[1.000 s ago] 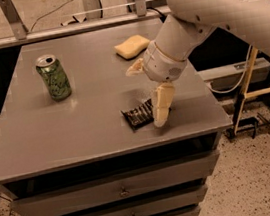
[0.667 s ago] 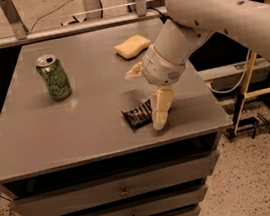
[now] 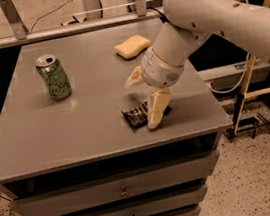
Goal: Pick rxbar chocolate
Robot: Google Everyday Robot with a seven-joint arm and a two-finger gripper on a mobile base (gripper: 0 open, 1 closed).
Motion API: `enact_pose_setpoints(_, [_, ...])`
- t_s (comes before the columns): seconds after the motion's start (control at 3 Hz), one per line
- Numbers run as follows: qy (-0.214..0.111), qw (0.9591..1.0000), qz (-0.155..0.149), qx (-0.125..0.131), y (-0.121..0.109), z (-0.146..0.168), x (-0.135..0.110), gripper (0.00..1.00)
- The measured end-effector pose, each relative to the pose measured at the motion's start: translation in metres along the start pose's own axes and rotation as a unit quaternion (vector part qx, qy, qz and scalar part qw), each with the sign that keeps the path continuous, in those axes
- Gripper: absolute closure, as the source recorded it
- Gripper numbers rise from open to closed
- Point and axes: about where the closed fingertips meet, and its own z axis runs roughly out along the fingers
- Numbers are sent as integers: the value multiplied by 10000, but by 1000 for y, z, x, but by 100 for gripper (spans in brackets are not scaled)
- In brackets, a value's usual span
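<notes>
Gripper [image 3: 141, 104] low at ctr, splayed wide

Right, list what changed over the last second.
The pincer has eased slightly left, its near finger lying across the right end of the rxbar chocolate; the arm swung left with it. Nothing gripped or released: the pincer stays open. Bar, green can and yellow sponge have not moved on the table.

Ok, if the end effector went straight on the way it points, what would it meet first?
Probably the rxbar chocolate, lying under the open end effector near the front of the table; depth is unclear, so possibly bare tabletop.
</notes>
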Motion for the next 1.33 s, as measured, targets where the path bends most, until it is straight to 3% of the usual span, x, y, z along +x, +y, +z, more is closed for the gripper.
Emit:
enact_pose_setpoints(0.33, [-2,9999,8,-106,6,3,1,49])
enact_pose_setpoints(1.0, [-2,9999,9,-109,6,1,0,95])
enact_pose_setpoints(1.33, [-4,9999,-39,161,-7,-21,-3,100])
